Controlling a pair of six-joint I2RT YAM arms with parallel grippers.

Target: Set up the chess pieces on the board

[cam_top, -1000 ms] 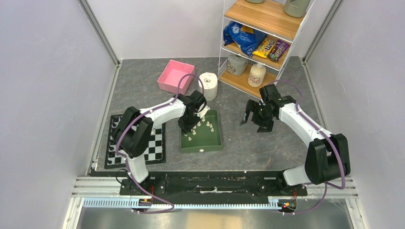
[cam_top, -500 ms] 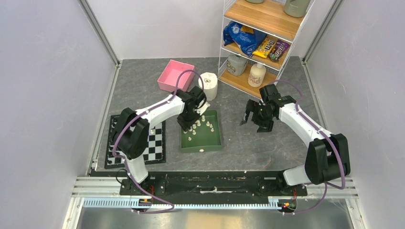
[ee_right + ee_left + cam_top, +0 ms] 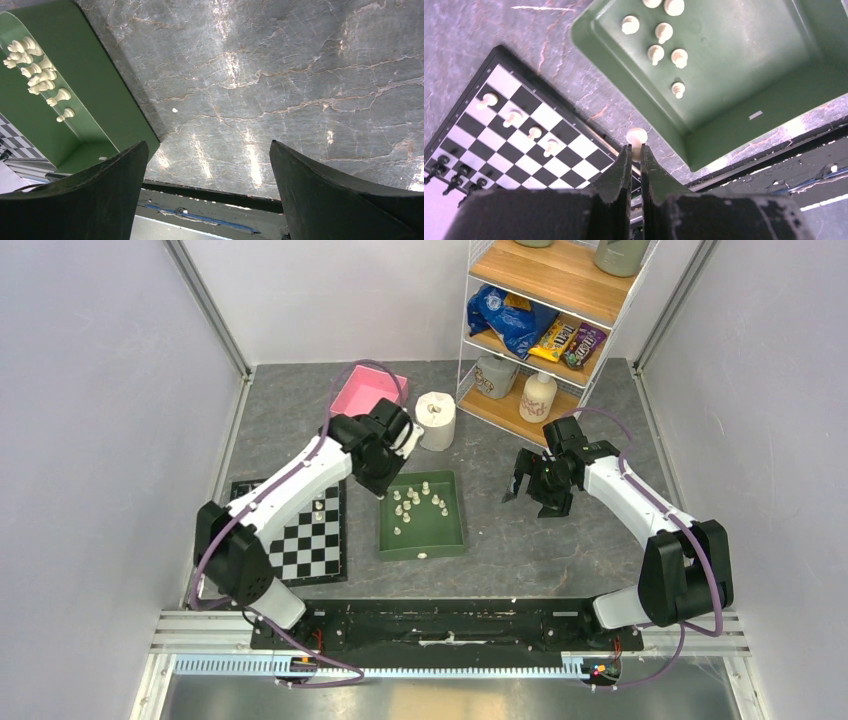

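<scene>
The step in hand looks like the carry: one piece has been lifted and is on its way to the board (image 3: pixel 310 548). The left gripper (image 3: pixel 636 150) has its jaws clamped on a small cream chess piece (image 3: pixel 636 136), and from the wrist view it hangs above the bare bench (image 3: pixel 549 30), in the gap between the green tray (image 3: pixel 440 532) and the near corner of the board.

The piece's round base pokes out past the fingertips while its upper part is pinched between them. Its long axis seems to run roughly in line with the fingers, base pointing away from the wrist. The base is in view, but I cannot tell how squarely it sits in the grip.

Four white pieces (image 3: pixel 534 132) already stand in a slanting row on the board, with black pieces (image 3: pixel 441 162) along its far edge. A loose cluster of pieces (image 3: pixel 415 502) is left in the tray, so I'd judge the job well short of half done.

Next, the arm needs to swing over to a free square beside that row, then bring the piece base-down before releasing; with the base already leading, that needs no turning over.

The right gripper (image 3: pixel 206 150) hangs over bare bench to the right of the tray, jaws wide apart and empty.
</scene>
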